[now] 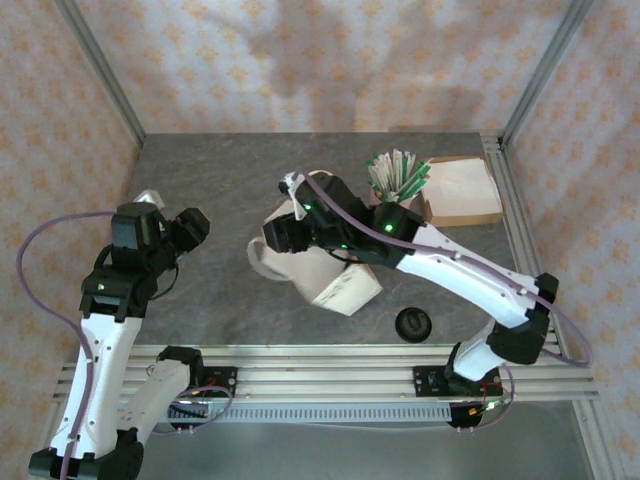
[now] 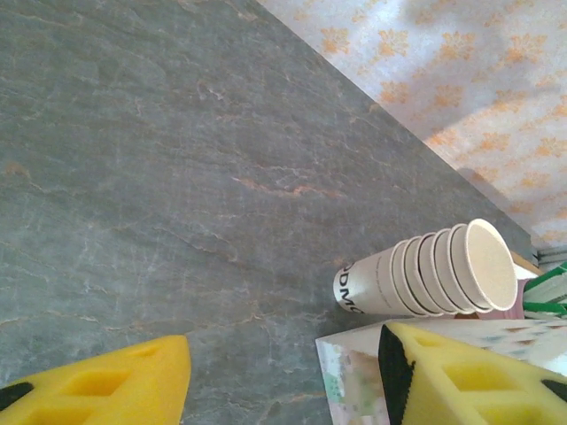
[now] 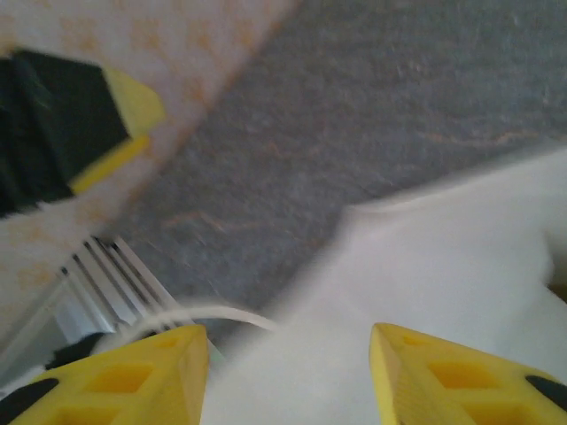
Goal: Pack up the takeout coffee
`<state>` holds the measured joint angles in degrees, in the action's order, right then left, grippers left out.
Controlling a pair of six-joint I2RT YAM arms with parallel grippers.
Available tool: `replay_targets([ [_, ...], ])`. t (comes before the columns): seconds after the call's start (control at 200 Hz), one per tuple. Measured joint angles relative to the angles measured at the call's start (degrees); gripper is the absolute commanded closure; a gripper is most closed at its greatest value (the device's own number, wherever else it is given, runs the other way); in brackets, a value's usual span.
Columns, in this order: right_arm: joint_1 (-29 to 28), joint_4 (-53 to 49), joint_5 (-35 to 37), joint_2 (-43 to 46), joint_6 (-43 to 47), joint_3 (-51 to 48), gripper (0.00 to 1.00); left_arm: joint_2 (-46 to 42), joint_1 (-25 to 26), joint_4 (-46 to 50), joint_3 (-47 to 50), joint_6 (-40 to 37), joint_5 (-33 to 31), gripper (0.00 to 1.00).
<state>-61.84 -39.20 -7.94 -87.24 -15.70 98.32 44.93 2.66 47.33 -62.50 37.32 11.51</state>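
One white bag (image 1: 345, 290), one loose black lid (image 1: 413, 323), one stack of cups (image 2: 425, 276) — and one tan box (image 1: 462, 190).

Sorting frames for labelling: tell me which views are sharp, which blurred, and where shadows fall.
Top external: sharp, evenly lit, soft shadows on the back wall. Left wrist: table and stack of cups crisp, white bag smeared at the bottom edge. Right wrist: blurred throughout, the bag a featureless pale mass.

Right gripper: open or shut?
Open. In the right wrist view the right gripper has its yellow fingers well apart, nothing gripped; the white paper bag and table lie beyond.
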Motion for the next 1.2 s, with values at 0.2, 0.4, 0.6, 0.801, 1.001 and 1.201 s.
replay_targets([
  [0.2, 0.0, 4.1, 0.8, 1.1, -1.6, -3.7, 0.62, 0.6, 0.0, -0.4, 0.0, 0.4, 2.1, 0.41],
  [0.4, 0.0, 4.2, 3.1, 0.9, -2.3, -4.5, 0.55, 1.8, 1.4, -0.7, 0.0, 0.3, 4.9, 0.41],
  [0.6, 0.0, 5.0, 3.6, 3.5, -1.8, -4.5, 0.45, 5.2, 6.1, -1.7, -0.1, 0.2, 6.2, 0.38],
  [0.801, 0.0, 4.9, 8.2, 9.0, -0.3, -4.8, 0.42, 6.4, 8.5, -2.0, -0.5, -0.9, 6.1, 0.31],
  [1.001, 0.0, 5.9, 21.5, 22.5, 4.2, -11.9, 0.01, 6.1, 10.5, -4.0, -1.5, -4.9, 2.5, 0.02],
  [1.201, 0.4, 18.8, 44.6, 45.0, 14.1, -30.4, 0.01, 1.7, 11.3, -12.2, 2.8, -9.6, -12.3, 0.0],
])
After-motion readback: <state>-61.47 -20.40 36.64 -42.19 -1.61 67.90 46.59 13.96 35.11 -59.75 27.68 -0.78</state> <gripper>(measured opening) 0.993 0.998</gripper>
